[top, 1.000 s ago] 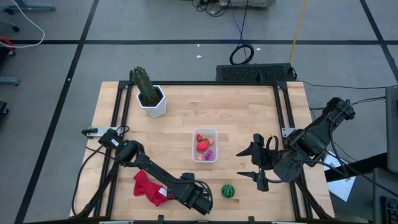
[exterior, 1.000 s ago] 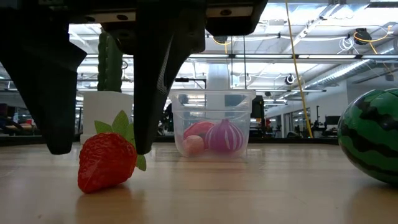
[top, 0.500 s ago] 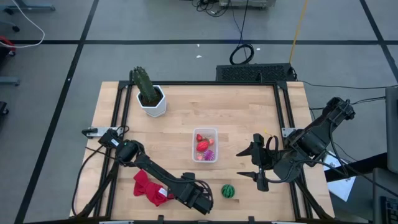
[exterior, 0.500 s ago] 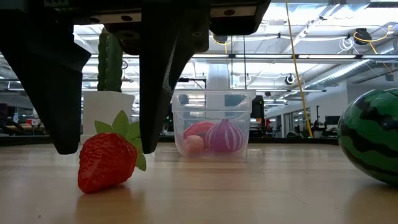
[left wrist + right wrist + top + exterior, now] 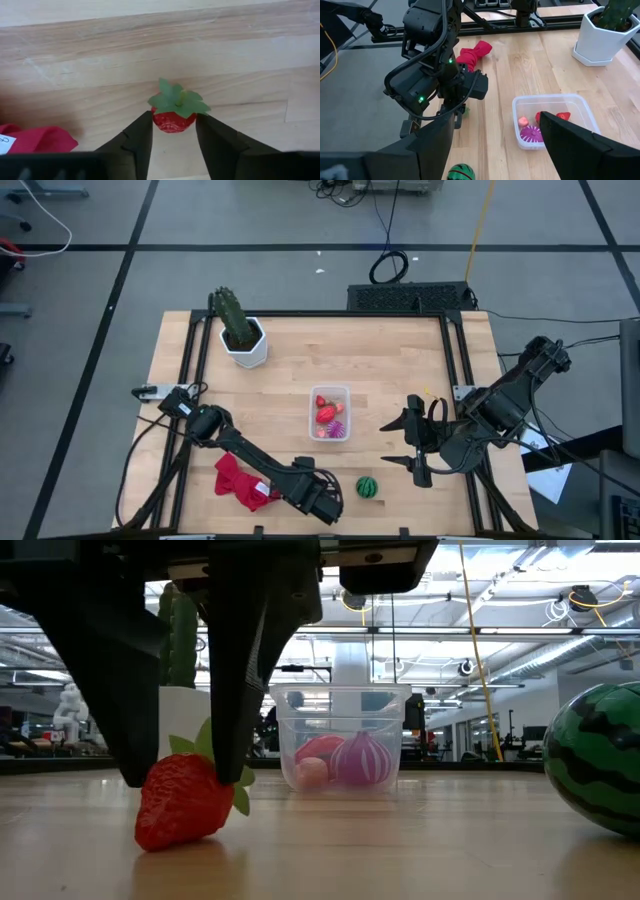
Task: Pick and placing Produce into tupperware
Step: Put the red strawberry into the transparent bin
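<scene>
One strawberry [image 5: 172, 113], one melon [image 5: 367, 487], one tub [image 5: 330, 412]. Left gripper [image 5: 173, 131], apart earlier, now pinches the strawberry; right gripper [image 5: 406, 444] waits, spread wide.

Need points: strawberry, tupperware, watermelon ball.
strawberry [image 5: 185, 808], low view, red body
tupperware [image 5: 311, 412], high view, left rim
watermelon ball [image 5: 367, 487], high view, top centre

The wooden table [image 5: 390, 360] carries the clear tupperware [image 5: 329, 412], a potted cactus [image 5: 240, 332], a red cloth [image 5: 236, 480], a strawberry [image 5: 187, 802] and a watermelon ball [image 5: 367, 487].
</scene>
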